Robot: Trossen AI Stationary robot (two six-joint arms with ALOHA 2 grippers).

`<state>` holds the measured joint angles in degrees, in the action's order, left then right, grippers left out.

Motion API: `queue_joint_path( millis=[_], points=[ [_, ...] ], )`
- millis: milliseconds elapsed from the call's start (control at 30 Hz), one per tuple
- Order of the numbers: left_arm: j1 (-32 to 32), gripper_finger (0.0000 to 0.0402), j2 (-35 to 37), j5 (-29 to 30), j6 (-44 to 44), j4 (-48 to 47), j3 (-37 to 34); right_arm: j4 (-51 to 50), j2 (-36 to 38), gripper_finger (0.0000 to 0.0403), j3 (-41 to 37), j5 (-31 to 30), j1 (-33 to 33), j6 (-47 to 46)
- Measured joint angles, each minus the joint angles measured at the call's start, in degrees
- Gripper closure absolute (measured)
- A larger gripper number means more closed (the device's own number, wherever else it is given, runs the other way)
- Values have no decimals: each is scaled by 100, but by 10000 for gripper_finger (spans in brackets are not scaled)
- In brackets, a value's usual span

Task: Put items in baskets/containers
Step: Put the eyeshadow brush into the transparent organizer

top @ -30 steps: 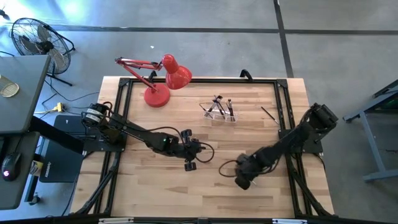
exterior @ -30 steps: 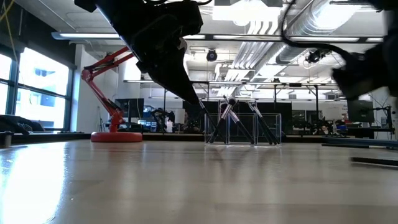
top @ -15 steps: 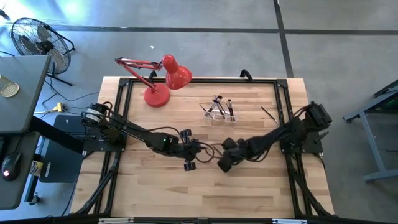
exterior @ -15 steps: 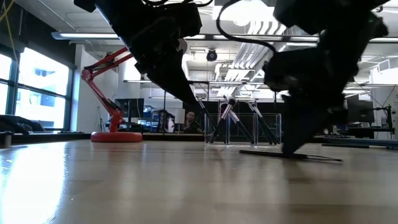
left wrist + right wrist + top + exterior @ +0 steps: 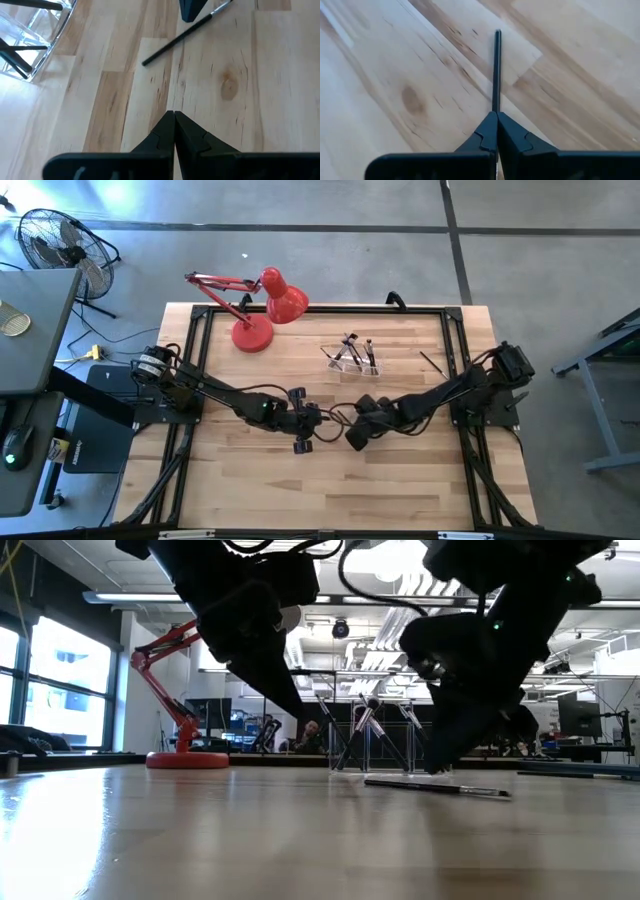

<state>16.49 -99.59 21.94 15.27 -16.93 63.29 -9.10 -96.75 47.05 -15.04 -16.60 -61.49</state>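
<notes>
The light wooden plank tabletop (image 5: 250, 490) carries both dark arms, which meet near the centre of the high view. The left gripper (image 5: 304, 442) sits just left of centre; in the left wrist view its jaws are pressed tip to tip with nothing between them, above bare wood. The right gripper (image 5: 352, 438) sits just right of it, near the left gripper but apart from it. In the right wrist view its jaws are closed together at the middle of a thin dark-handled brush (image 5: 497, 70), whose handle runs straight away from the fingertips across the planks; whether the jaws pinch the brush or merely meet above it cannot be told. In the low view the same brush appears level at centre right of the frame, at the right gripper's fingertips. In the left wrist view it appears as a dark diagonal rod in the upper middle of the frame, with the right gripper's dark tip at its middle. The small clear plastic holder (image 5: 355, 362) stands above centre in the high view, well apart from both grippers, with several dark brushes leaning inside it. One further thin brush (image 5: 433, 364) lies on the tabletop at the right, near the frame rail. A red desk lamp (image 5: 262, 308) stands at the upper left of the tabletop.
</notes>
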Motion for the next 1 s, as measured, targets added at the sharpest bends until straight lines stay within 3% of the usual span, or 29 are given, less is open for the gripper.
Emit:
queue_joint_path(
  millis=[333,500,667,800,1000],
  points=[
    [0,401,0,110,-44,-8,0,-313,610,402,4,-160,-37,45],
    [-2,401,0,-43,-604,38,23,-1091,965,402,15,168,-133,31],
    [-77,401,0,-92,-907,67,139,-1779,1125,403,15,95,-346,-352],
    [-233,401,0,-349,-972,55,164,-1823,1126,403,15,4,-516,-537],
    [-577,401,0,-1340,-1619,135,164,-1549,1113,403,7,-537,-1003,-640]
  ],
)
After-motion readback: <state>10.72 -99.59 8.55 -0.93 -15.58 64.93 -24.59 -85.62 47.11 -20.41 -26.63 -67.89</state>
